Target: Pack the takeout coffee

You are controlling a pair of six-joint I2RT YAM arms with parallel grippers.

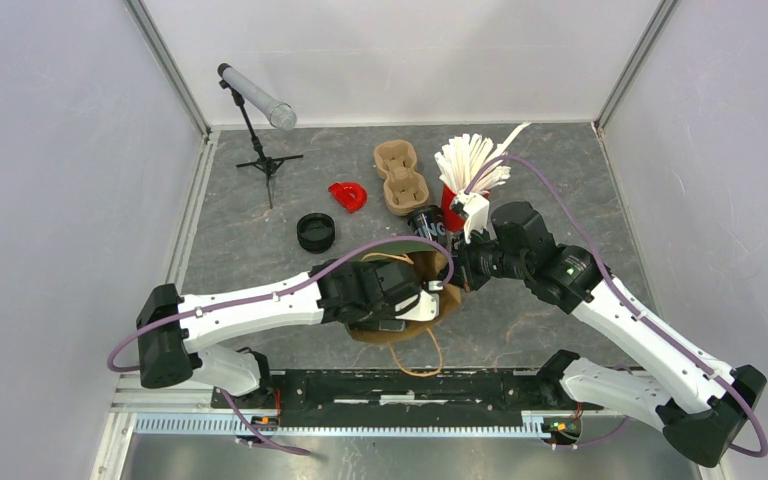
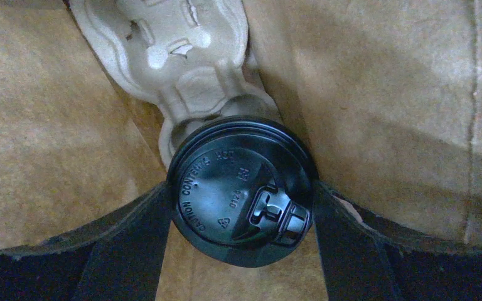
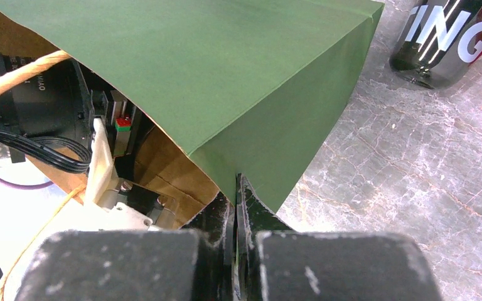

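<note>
Left gripper (image 2: 241,188), lower centre of its wrist view: fingers (image 2: 132,244) spread wide and pressed against both sides of the coffee cup (image 2: 226,194), so it is gripping the cup. Only the black lid shows.
- The cup is deep inside the paper bag (image 3: 213,75), at the end of a pulp carrier (image 2: 182,75) that runs to the top of that frame. Whether it is fully seated in the carrier's well cannot be told.
- Right gripper (image 3: 235,200), bottom centre of its view: jaws shut flat on the bag's green rim, holding the mouth open around the left arm.
- Judgement: settle the cup upright and fully down into the well before letting go. Open the fingers straight apart, then back out along the bag's axis so they snag neither lid nor carrier. The right pinch should hold firm until the left arm is out, or the bag may collapse or drag.
- Farther off, upper centre of the top view: a dark can (image 1: 425,222) just beyond the bag, a second carrier (image 1: 400,175), and a bunch of white sticks (image 1: 470,160).
</note>
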